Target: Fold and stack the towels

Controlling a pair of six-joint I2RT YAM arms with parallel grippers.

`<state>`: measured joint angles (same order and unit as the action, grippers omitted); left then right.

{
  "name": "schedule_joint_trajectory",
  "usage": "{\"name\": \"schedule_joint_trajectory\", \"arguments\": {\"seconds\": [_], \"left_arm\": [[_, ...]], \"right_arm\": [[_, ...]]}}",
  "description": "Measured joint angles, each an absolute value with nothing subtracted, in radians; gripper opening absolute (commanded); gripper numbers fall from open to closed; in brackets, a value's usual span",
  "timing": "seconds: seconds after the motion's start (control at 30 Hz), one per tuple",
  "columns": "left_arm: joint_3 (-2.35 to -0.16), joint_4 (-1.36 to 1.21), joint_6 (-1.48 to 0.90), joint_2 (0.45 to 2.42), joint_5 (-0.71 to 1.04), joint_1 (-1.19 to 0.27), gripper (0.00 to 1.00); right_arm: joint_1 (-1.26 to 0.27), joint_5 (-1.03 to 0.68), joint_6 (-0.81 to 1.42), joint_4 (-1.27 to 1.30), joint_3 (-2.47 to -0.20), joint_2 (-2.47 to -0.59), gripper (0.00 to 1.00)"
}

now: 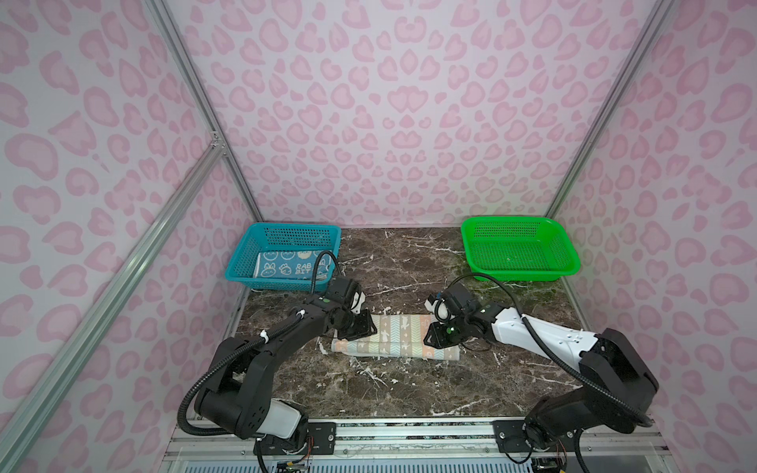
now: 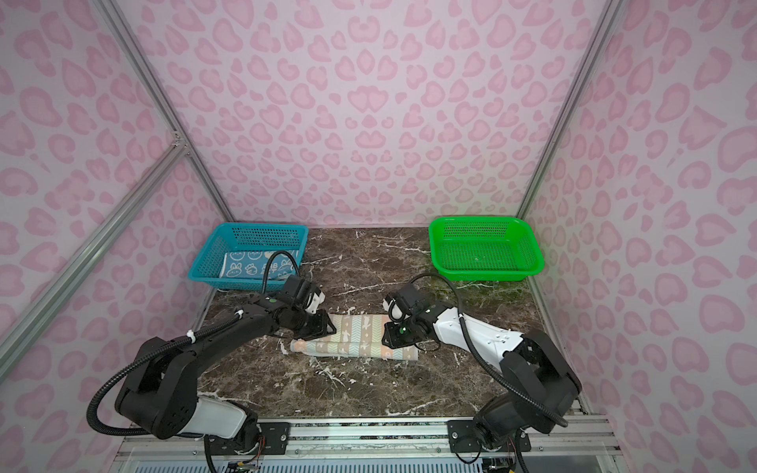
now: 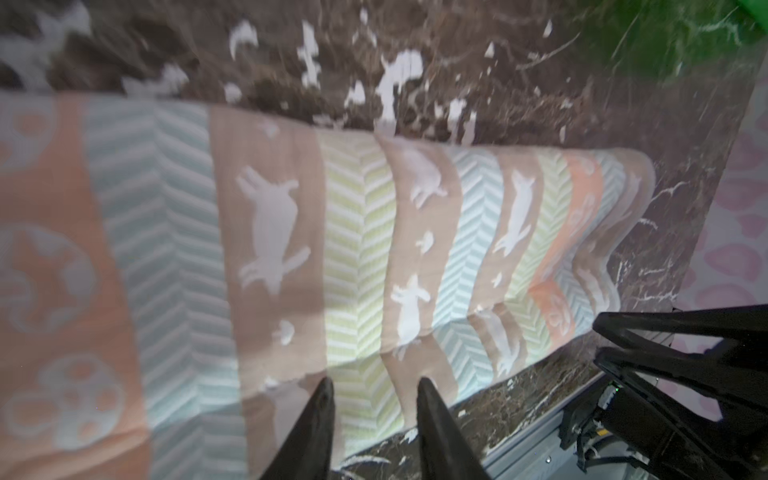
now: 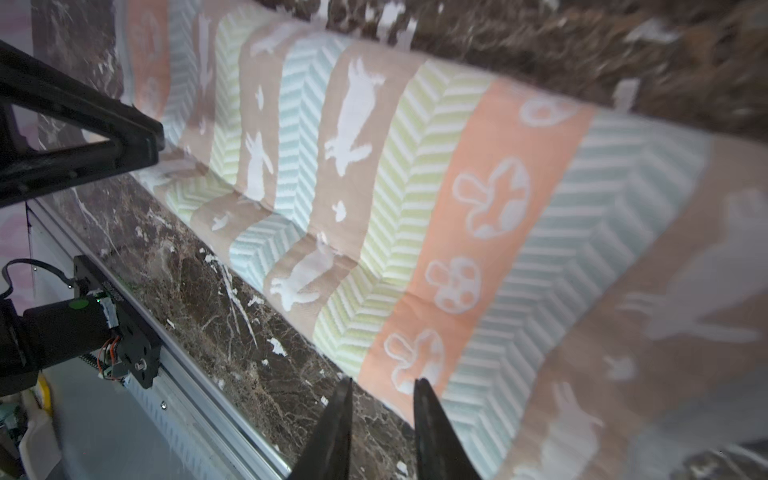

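Peach-grey chevron-striped towel (image 1: 393, 340) is lying folded lengthwise on the dark marble desk (image 1: 409, 389). The left gripper (image 3: 376, 384) at its 9 o'clock end and the right gripper (image 4: 382, 382) at 3 o'clock are hovering, jaws narrowly parted; I cannot tell any grip. Catching one layer only would be pulling the fold open.

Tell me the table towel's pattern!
The towel has chevron stripes, white rabbits, mushrooms; clearest in right wrist view.

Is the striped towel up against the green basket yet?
Apart. Both top views show a wide stretch of bare marble tabletop between the striped towel, lying mid-table, and the green basket in the far corner.
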<state>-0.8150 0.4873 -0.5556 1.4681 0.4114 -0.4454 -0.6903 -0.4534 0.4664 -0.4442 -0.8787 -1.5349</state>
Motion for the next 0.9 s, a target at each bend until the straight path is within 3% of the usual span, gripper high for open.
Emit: {"name": "schedule_joint_trajectory", "arguments": {"seconds": [0.37, 0.53, 0.63, 0.73, 0.9], "left_arm": [[-0.706, 0.473, -0.583, 1.475, 0.368, -0.369, 0.26], [-0.732, 0.504, -0.553, 1.481, 0.283, -0.338, 0.32], [-0.751, 0.543, -0.544, 1.469, 0.235, -0.33, 0.4], [-0.776, 0.582, -0.532, 1.424, 0.187, -0.327, 0.48], [-0.852, 0.605, -0.53, 1.311, 0.149, -0.324, 0.62]], "right_arm": [[-0.647, -0.373, 0.535, -0.467, -0.808, -1.566, 0.25], [-0.624, -0.352, 0.534, -0.455, -0.804, -1.565, 0.24], [-0.622, -0.32, 0.511, -0.484, -0.81, -1.542, 0.26], [-0.641, -0.259, 0.462, -0.522, -0.831, -1.493, 0.36], [-0.747, -0.184, 0.305, -0.507, -0.905, -1.411, 0.67]]}}
